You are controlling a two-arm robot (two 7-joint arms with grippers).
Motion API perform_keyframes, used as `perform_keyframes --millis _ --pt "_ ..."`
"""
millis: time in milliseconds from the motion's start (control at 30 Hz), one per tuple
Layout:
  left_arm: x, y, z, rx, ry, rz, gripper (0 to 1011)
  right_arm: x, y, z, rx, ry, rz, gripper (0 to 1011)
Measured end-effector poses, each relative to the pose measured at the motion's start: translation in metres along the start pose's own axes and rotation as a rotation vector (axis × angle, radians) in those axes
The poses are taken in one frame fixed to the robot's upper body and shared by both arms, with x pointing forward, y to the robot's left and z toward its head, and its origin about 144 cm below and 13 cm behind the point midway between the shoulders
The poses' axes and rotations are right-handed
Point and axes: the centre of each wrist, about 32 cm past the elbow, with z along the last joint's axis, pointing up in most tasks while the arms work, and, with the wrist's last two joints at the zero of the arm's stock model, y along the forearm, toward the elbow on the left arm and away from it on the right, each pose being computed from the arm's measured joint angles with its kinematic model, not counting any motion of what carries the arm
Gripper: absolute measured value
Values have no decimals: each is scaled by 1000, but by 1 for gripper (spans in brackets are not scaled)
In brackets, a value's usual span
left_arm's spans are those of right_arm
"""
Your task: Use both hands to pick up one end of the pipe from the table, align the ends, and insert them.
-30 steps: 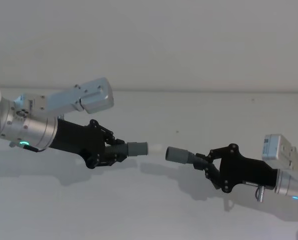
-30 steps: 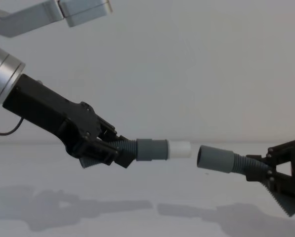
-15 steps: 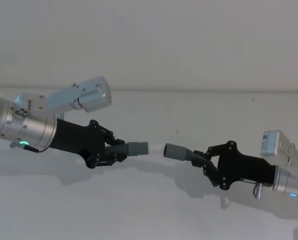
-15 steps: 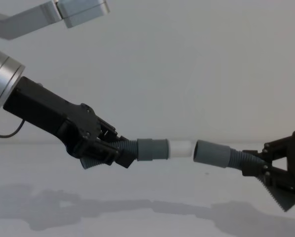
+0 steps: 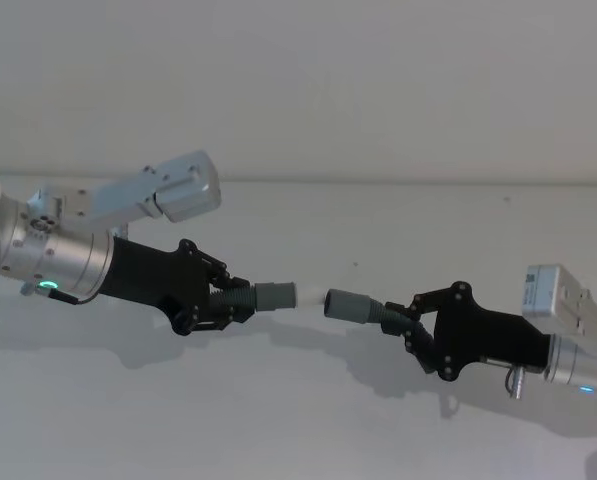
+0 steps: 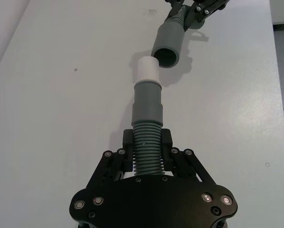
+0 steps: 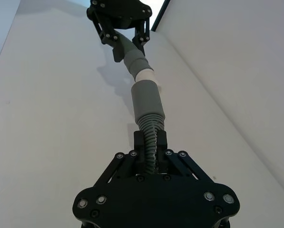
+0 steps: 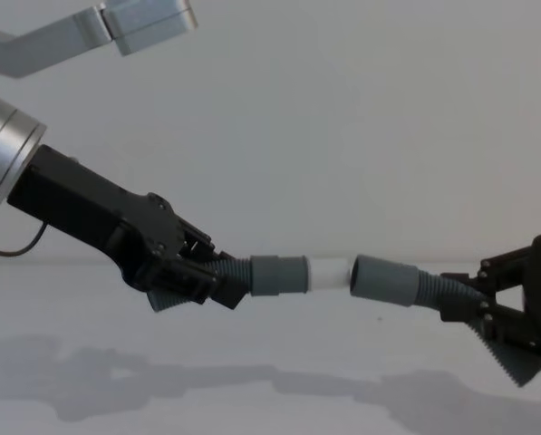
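While both pipe pieces hang clear of the surface (image 5: 278,420), each is clamped in its own tool. The left tool (image 5: 240,303) has its fingers closed on the ribbed middle of the left pipe piece (image 5: 273,296), whose smooth cuff lies roughly level, points toward the robot's right and ends in the white tip (image 8: 329,273). The right tool (image 5: 398,318) has its fingers closed on the ribbed section of the right pipe piece (image 5: 350,305), whose cuff points toward the robot's left and slopes down toward the tool. Its hollow mouth (image 6: 166,56) faces the tip. From the chest view the tip reaches the rim of the mouth. The left wrist view shows the mouth set off to one side of the tip, with the tip outside it and no part seated. Shadows of both arms fall on the surface beneath.
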Motion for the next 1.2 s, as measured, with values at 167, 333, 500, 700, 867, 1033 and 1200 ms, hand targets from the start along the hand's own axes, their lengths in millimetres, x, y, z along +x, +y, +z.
perform_keyframes --millis 167,333,500,700,867,1033,1200 --pt "2 -1 0 -1 -1 -6 315 0 0 -1 -2 -12 7 122" --pt "3 -2 0 2 -2 -18 315 1 0 -2 -9 -24 12 122" --pt "2 -2 0 9 -3 -29 315 2 1 -3 -19 -28 10 122" --pt "1 0 -1 26 2 -44 315 3 1 -5 -28 -31 5 122" --pt "-1 2 -2 43 11 -54 315 4 2 -5 -31 -34 4 122" --pt "-2 2 -4 56 18 -60 315 3 2 -5 -30 -38 7 122" --pt "-2 2 -5 64 23 -65 315 3 2 -5 -29 -43 14 122"
